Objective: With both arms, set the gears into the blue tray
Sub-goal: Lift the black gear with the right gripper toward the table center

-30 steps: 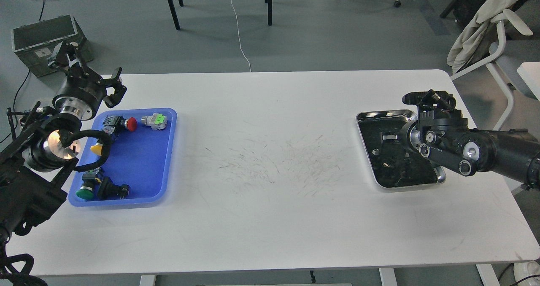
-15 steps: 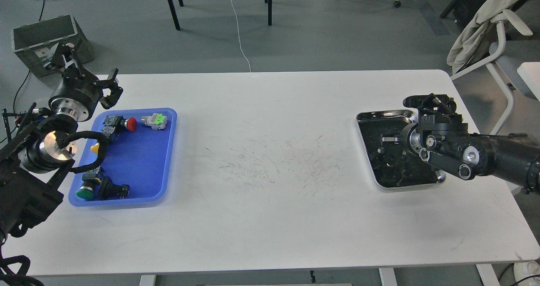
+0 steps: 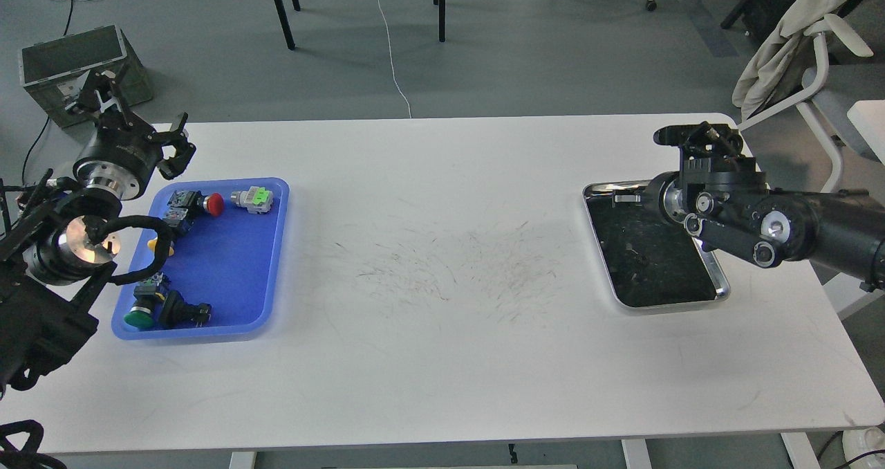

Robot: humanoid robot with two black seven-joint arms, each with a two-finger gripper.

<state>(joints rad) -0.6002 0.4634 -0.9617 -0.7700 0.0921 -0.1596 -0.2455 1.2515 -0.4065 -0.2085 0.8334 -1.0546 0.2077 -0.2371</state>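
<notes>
The blue tray (image 3: 228,268) lies at the table's left and holds several push-button switches. No gears can be picked out: only faint specks (image 3: 630,251) show on the black liner of the steel tray (image 3: 667,306) at the right. My left gripper (image 3: 176,147) hovers just beyond the blue tray's far left corner, its claws spread with nothing between them. My right gripper (image 3: 626,197) is over the steel tray's far edge. It is dark and seen nearly end-on, so I cannot tell its fingers apart or whether anything is in them.
In the blue tray are a red-capped switch (image 3: 207,204), a grey-green one (image 3: 252,198), a green-capped one (image 3: 142,315) and a black switch body (image 3: 185,311). A chair (image 3: 816,75) stands off the table's right corner, and a grey crate (image 3: 76,68) sits on the floor at far left.
The right gripper has risen and drawn back from the steel tray's middle to its far edge. The left gripper has drifted left and away from the blue tray.
</notes>
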